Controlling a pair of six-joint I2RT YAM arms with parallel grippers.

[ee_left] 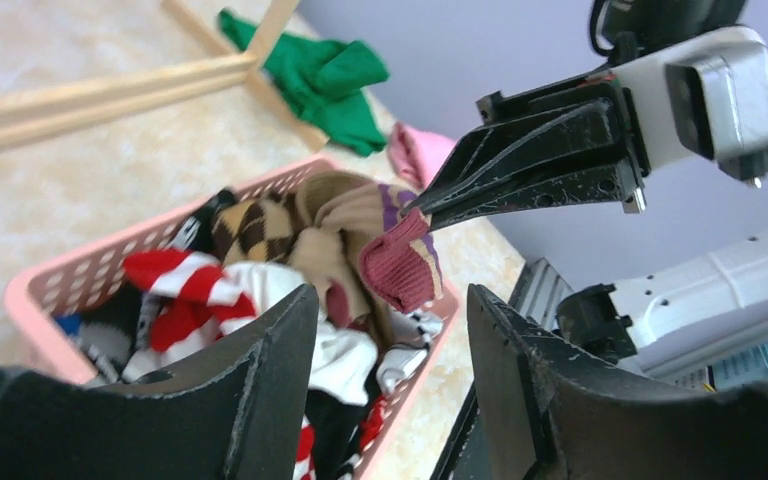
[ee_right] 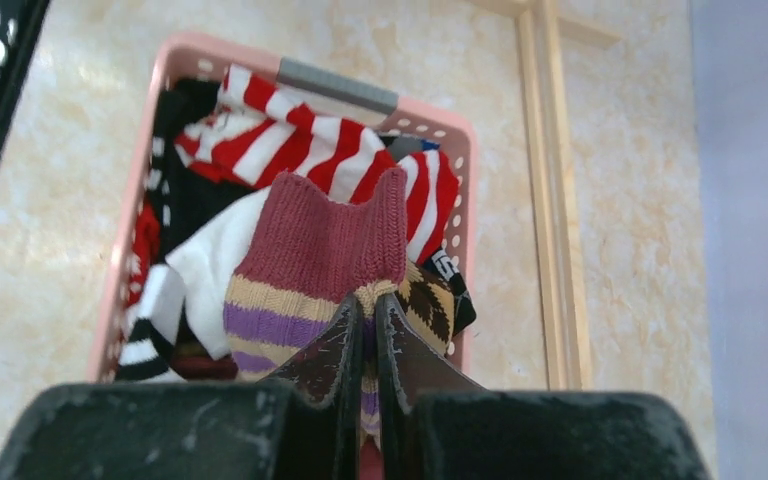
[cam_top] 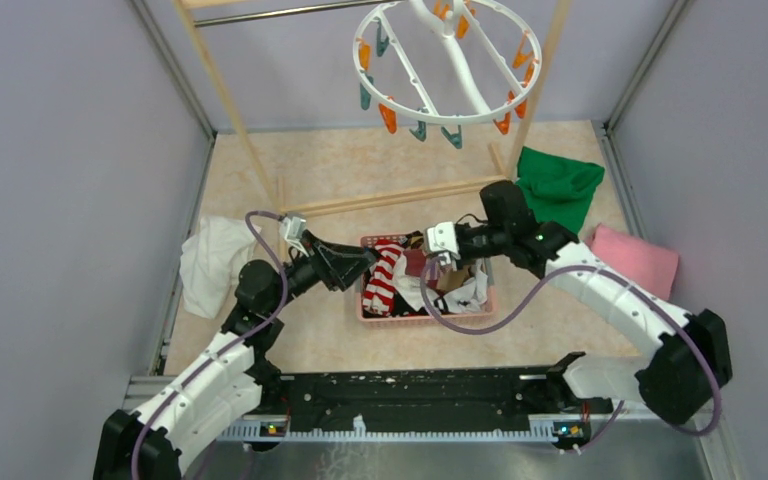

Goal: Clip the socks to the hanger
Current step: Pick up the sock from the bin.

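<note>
A pink basket holds the socks: a red-and-white striped one, a brown argyle one and white ones. My right gripper is shut on a tan, purple and maroon striped sock and holds it just above the basket; the sock also shows in the left wrist view. My left gripper is open and empty at the basket's left edge, its fingers facing the held sock. The white round hanger with orange and teal pegs hangs from the wooden rack at the back.
The wooden rack frame stands behind the basket. A green cloth and a pink cloth lie to the right. A white cloth lies at the left. Grey walls close both sides.
</note>
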